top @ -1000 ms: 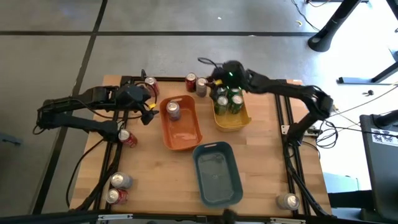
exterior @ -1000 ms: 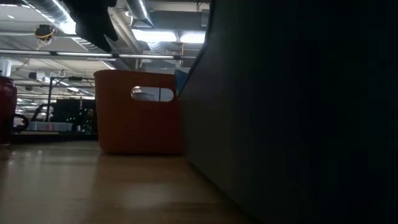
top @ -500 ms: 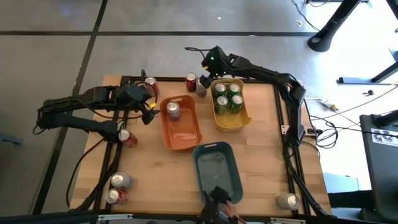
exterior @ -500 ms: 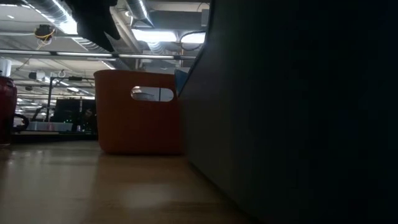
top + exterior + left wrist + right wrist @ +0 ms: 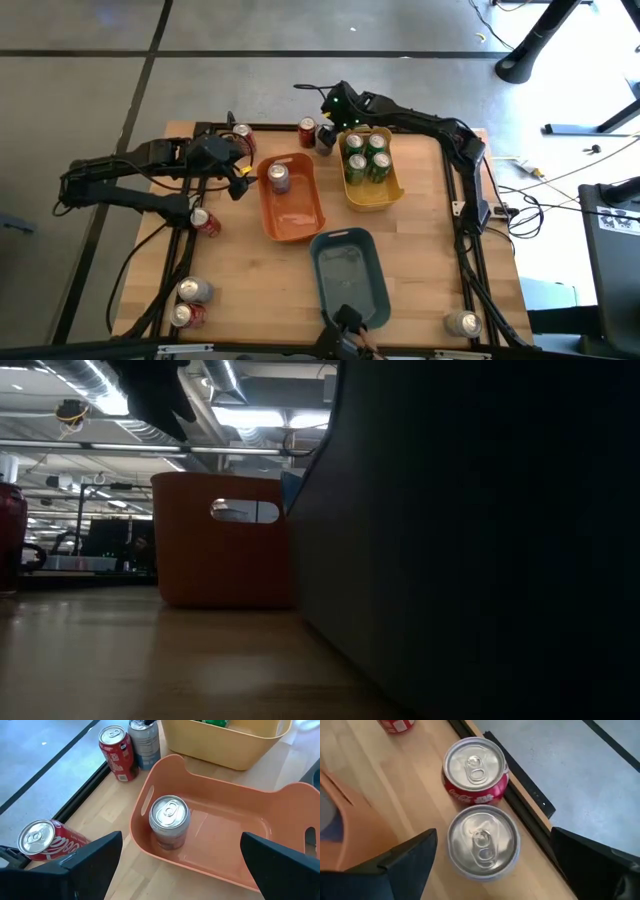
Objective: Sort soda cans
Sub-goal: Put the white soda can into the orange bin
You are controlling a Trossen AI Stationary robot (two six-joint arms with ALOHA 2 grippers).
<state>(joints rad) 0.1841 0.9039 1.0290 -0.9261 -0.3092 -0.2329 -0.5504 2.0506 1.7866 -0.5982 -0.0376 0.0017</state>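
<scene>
Two cans stand directly under the right hand [image 5: 492, 855], a silver-grey can [image 5: 483, 841] and a red can [image 5: 475, 770] touching it on the far side, both upright at the surface's [image 5: 250, 270] back edge. That hand's fingers are spread wide with the silver-grey can showing between them, below, and neither finger touches it. Just beside this hand, toward the surface's middle, the yellow bin [image 5: 372, 185] holds four green cans [image 5: 365, 157] packed together.

The left hand [image 5: 180, 862] hangs just left of the back end of the orange bin [image 5: 235, 845], its fingers also spread and holding nothing. One silver-topped can [image 5: 169, 821] stands upright inside that bin, just ahead of the hand and between the lines of its two fingers, apart from both. Off to one side of this hand, outside the bin, another red can [image 5: 42, 839] sits at the surface's edge.

Farther from both hands, a red can [image 5: 204, 221] stands beside the left arm, two more cans [image 5: 188, 303] wait at the front left corner, and a lone can [image 5: 461, 323] sits at the front right corner. The blue-grey bin [image 5: 350, 277] lies in front of the orange one.
</scene>
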